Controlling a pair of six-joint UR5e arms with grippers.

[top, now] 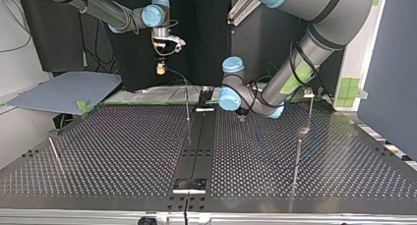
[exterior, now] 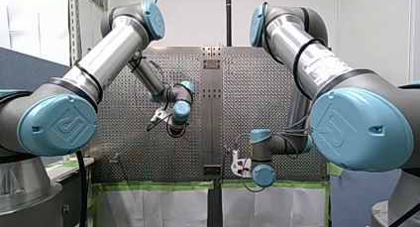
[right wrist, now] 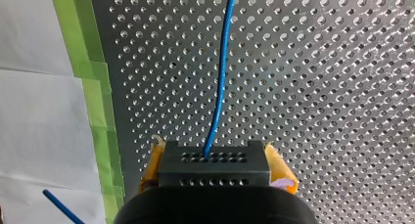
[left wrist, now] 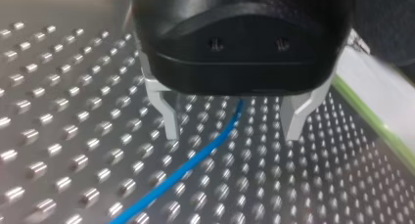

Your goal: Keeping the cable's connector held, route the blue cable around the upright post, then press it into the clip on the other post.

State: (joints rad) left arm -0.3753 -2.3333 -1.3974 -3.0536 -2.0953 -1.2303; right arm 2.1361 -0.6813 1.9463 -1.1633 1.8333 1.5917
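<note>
**Cable.** The blue cable (right wrist: pixel 220 77) is a thin, round line with a smooth jacket of even bright blue. It ends in the connector (right wrist: pixel 215 166), a dark rectangular block with rows of small holes on its faces. The cable leaves the block at the middle of the upper row.

**Right gripper** (right wrist: pixel 214 154). The yellow pads (right wrist: pixel 284 172) press against two opposite sides of the connector and pinch it. In the top view this gripper (top: pixel 161 68) hangs well above the table (top: pixel 123 151), near the far edge and left of the centre rail (top: pixel 196 146). From it the cable (top: pixel 178 76) slopes down toward a thin upright post (top: pixel 187 104) that stands just beside the rail.

**Left gripper** (left wrist: pixel 230 123). The two metal fingers (left wrist: pixel 165 114) are spread apart, with their tips low over the perforated table (left wrist: pixel 58 136). The cable (left wrist: pixel 195 160) passes between them and touches neither finger. In the top view this gripper (top: pixel 241 118) sits low, right of the rail.

**Second post** (top: pixel 311 112). It stands well to the right in the top view. It carries a small fitting at its top, too small to make out.

**Table edge.** In the right wrist view, green tape (right wrist: pixel 93 87) borders the table (right wrist: pixel 318 87) beside a white sheet (right wrist: pixel 39 111). A second short stretch of blue cable shows over the sheet.
</note>
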